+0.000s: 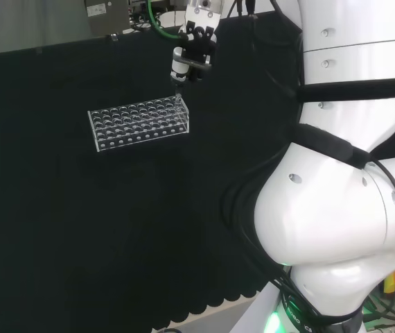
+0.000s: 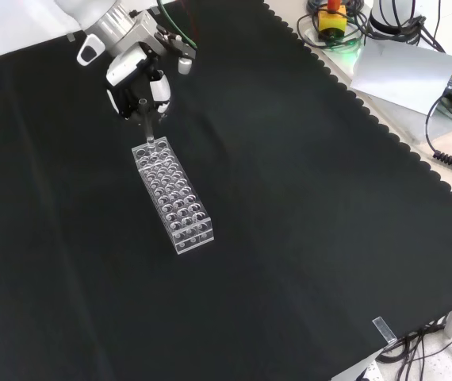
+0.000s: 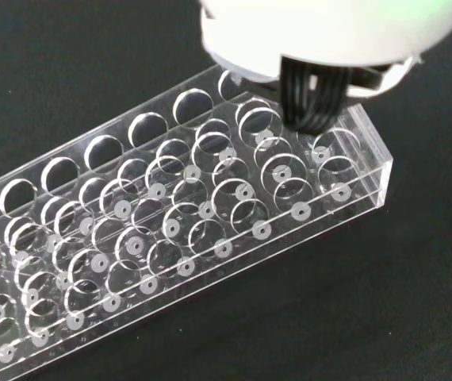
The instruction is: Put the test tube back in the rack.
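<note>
A clear plastic test tube rack (image 1: 138, 123) with several rows of empty holes lies on the black cloth. The black and white hand (image 1: 193, 50) hangs above the rack's far right corner in the head view, its fingers curled round a thin clear test tube (image 1: 177, 93) that points straight down. In the front view the hand (image 2: 135, 73) holds the test tube (image 2: 147, 127) upright, with the lower tip at the top end of the rack (image 2: 177, 198), at a corner hole. The wrist view looks down on the rack (image 3: 178, 230) from close by; whether the tip is inside a hole is unclear.
The arm's white links (image 1: 343, 173) fill the right of the head view. Beyond the cloth's scalloped edge in the front view lie a yellow and red stop button (image 2: 332, 16), a grey sheet (image 2: 404, 71) and cables. A small clear piece (image 2: 382, 327) lies near the cloth's near edge.
</note>
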Controlling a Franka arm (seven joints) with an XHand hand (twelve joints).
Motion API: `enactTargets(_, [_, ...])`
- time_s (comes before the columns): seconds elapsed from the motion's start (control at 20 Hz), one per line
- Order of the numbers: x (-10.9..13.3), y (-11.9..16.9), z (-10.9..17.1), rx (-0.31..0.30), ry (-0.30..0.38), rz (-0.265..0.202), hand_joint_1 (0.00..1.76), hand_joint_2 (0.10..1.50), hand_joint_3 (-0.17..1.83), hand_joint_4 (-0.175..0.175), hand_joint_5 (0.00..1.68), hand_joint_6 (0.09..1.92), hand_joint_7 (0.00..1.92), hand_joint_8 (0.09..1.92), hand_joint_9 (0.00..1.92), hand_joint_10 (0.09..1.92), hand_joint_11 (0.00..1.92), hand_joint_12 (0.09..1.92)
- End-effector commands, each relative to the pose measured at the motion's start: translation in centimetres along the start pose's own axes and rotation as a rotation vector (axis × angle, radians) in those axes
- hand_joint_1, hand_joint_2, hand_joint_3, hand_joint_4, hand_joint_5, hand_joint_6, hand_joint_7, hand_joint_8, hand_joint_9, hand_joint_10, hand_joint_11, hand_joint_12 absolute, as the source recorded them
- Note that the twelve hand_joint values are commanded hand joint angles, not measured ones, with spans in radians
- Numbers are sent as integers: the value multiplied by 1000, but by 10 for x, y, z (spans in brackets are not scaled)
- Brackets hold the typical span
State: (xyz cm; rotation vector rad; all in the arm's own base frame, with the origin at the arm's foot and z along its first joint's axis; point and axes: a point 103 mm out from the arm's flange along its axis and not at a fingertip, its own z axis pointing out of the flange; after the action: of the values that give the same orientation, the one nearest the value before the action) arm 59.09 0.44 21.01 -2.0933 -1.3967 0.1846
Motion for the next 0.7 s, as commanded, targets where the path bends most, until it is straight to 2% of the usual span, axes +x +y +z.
enactTargets(0.05, [2, 7, 7, 10, 1, -1, 1434, 561, 772, -175, 1283, 650, 1365, 782, 1322, 498, 960, 1177])
enactTargets(0.7, [-5, 21, 22, 42, 1, 8, 1434, 561, 772, -175, 1284, 649, 1366, 781, 1322, 497, 959, 1178])
